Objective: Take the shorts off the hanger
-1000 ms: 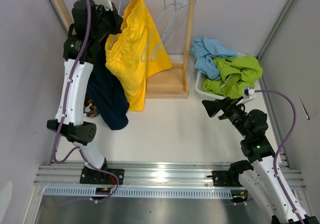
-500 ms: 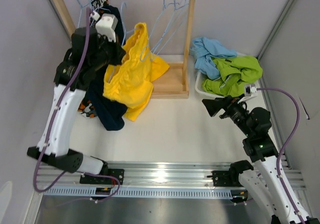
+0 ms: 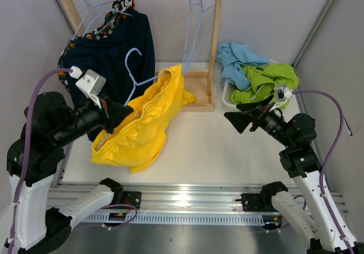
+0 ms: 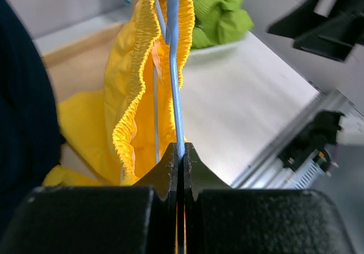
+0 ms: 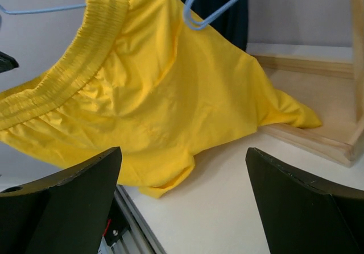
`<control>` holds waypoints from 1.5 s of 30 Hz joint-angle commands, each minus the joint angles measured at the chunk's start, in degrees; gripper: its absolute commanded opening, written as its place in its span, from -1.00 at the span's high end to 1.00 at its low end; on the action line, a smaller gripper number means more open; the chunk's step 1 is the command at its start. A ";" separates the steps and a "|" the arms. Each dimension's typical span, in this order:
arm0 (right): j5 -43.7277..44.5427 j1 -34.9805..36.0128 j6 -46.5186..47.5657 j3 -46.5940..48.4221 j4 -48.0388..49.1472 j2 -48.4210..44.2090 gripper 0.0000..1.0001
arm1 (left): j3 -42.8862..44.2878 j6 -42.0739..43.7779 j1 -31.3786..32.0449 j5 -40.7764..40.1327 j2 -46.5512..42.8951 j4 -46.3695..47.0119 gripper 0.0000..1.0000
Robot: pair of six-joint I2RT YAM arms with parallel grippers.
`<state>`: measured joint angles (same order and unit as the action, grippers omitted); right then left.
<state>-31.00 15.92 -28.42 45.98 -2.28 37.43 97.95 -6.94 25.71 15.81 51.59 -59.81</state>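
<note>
My left gripper (image 3: 116,117) is shut on the wire of a light blue hanger (image 3: 135,79), which carries the yellow shorts (image 3: 145,123); they hang over the table left of centre. The left wrist view shows the hanger wire (image 4: 174,66) pinched between my fingers and the yellow waistband (image 4: 136,78). My right gripper (image 3: 239,119) is open and empty, right of the yellow shorts (image 5: 153,112). The dark navy shorts (image 3: 122,52) and the camouflage shorts (image 3: 122,5) hang on the wooden rack (image 3: 215,44). The lime green shorts (image 3: 267,83) and light blue shorts (image 3: 239,58) lie in a white basket (image 3: 226,96).
Empty light blue hangers (image 3: 196,9) hang at the rack's right end. The rack's wooden base (image 3: 199,92) stands behind the yellow shorts. An aluminium rail (image 3: 187,197) runs along the near edge. Grey walls close both sides.
My left arm has pulled the hanger with the yellow shorts off the rack, down and toward the near left. The navy shorts are now uncovered on the rack. The right gripper shifted slightly left.
</note>
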 commanded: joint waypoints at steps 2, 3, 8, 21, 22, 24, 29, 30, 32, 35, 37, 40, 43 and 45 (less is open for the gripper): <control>-6.96 3.93 0.82 3.85 5.97 2.90 -0.99 | -3.38 -2.11 1.88 11.42 -1.76 2.33 1.00; -6.96 5.07 1.52 4.64 5.89 3.61 -0.99 | -3.38 -2.55 2.14 12.30 -2.46 3.03 1.00; -3.64 13.24 6.70 10.00 4.13 8.87 -0.99 | -0.75 -5.89 4.25 17.40 -3.87 5.05 1.00; 4.37 20.29 10.23 10.80 5.54 13.11 -0.99 | 4.96 -7.47 7.15 19.70 -3.87 6.81 1.00; 4.90 20.20 10.41 10.89 5.36 12.93 -0.99 | 5.14 -7.47 7.33 19.78 -3.87 6.81 1.00; 6.48 20.29 10.85 10.80 5.27 12.67 -0.99 | 4.97 -7.82 7.60 20.22 -4.13 7.16 1.00; 7.97 20.29 9.53 9.84 9.38 13.63 -0.99 | 4.88 -9.40 7.60 23.64 -4.48 9.18 1.00; 7.98 20.29 9.01 9.40 10.88 14.07 -0.99 | 4.79 -9.58 7.60 24.35 -4.48 9.53 1.00; 7.80 20.29 6.91 8.43 15.00 15.47 -0.99 | 4.44 -9.93 7.60 25.41 -4.48 10.15 1.00; 6.14 20.55 4.70 7.55 21.68 17.93 0.04 | 2.78 -10.55 7.60 26.11 -4.92 11.29 1.00; 5.61 20.64 3.82 7.72 23.90 19.25 0.79 | 2.07 -10.90 7.60 26.81 -5.01 12.43 1.00; 7.70 20.64 4.25 8.95 25.49 20.40 1.00 | 0.13 -11.25 7.60 27.78 -5.45 12.79 1.00; 11.47 20.03 8.20 13.16 21.37 20.14 1.00 | -3.10 -11.17 7.60 28.04 -6.32 12.96 1.00; 11.93 17.23 9.70 16.58 18.46 20.05 1.00 | -6.17 -11.43 7.60 28.39 -7.12 13.14 1.00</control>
<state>-23.18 35.99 -22.15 55.59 14.70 58.43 94.43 -16.69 32.88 40.77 46.06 -51.51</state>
